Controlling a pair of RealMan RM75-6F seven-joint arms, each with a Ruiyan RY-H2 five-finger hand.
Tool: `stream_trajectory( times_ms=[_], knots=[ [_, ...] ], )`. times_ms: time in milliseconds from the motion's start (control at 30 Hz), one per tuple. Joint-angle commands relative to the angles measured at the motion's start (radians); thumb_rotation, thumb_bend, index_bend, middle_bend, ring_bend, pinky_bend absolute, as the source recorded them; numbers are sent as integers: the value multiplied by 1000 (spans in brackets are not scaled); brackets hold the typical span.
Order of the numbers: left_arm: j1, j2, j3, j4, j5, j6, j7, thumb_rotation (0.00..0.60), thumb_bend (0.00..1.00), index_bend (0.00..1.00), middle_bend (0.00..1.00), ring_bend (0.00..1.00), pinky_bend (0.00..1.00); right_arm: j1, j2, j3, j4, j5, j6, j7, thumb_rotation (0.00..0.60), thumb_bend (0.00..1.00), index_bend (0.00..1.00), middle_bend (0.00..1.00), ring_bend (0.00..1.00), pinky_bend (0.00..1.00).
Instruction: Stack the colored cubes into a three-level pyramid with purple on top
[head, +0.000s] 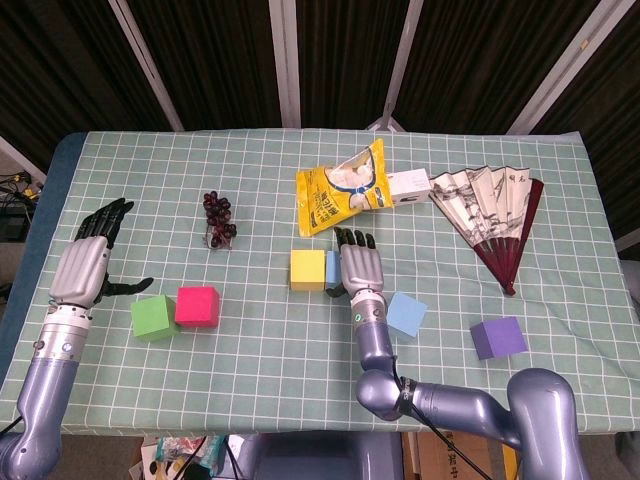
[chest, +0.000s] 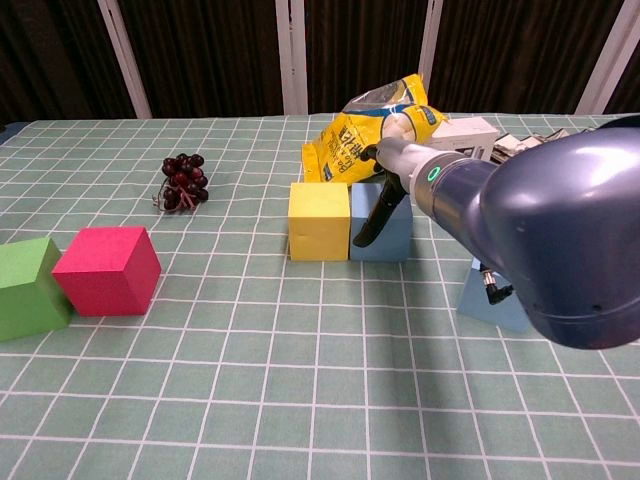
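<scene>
A: Which step is this?

B: Laying the base row, I'd judge. The yellow cube and a blue cube sit touching, side by side, mid-table. The right robot hand lies over the blue one, thumb down its front face, fingers over the far side. It seems to be gripping or just placing that cube, but whether it truly clamps I cannot tell.

A: And the left robot hand?

B: Spread and holding nothing, hanging just beside the green cube, which touches the red cube near the left edge of the table.

A: Where is the purple cube?

B: Far right on the table, well apart from the row, untouched. A second, lighter blue cube lies just right of the right forearm.

A: Next move?

B: Probably freeing the blue cube without nudging the pair, then bringing a third cube flush against the row. Nothing is stacked yet, so most of the task remains.
</scene>
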Motion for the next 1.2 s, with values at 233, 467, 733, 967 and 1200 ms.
stream_trajectory(
  times_ms=[233,467,733,967,1200],
  knots=[
    [2,4,-1,-7,6,5,-2,600,126,0,0,0,0,-28,43,-27,-102,-3,52,-21,600,138,0,45,0,0],
    [5,9,3,-22,21,12,2,600,125,0,0,0,0,-61,86,-55,-217,-16,115,-35,600,137,0,45,0,0],
    [8,12,8,-37,37,20,8,600,126,0,0,0,0,-102,142,-76,-322,-20,174,-40,600,136,0,46,0,0],
    [10,13,13,-48,50,26,15,600,125,0,0,0,0,-137,190,-96,-404,-17,204,-39,600,136,0,70,0,0],
    [8,11,16,-54,50,23,24,600,125,0,0,0,0,-164,224,-132,-510,-32,249,-49,600,136,0,70,0,0]
  ],
)
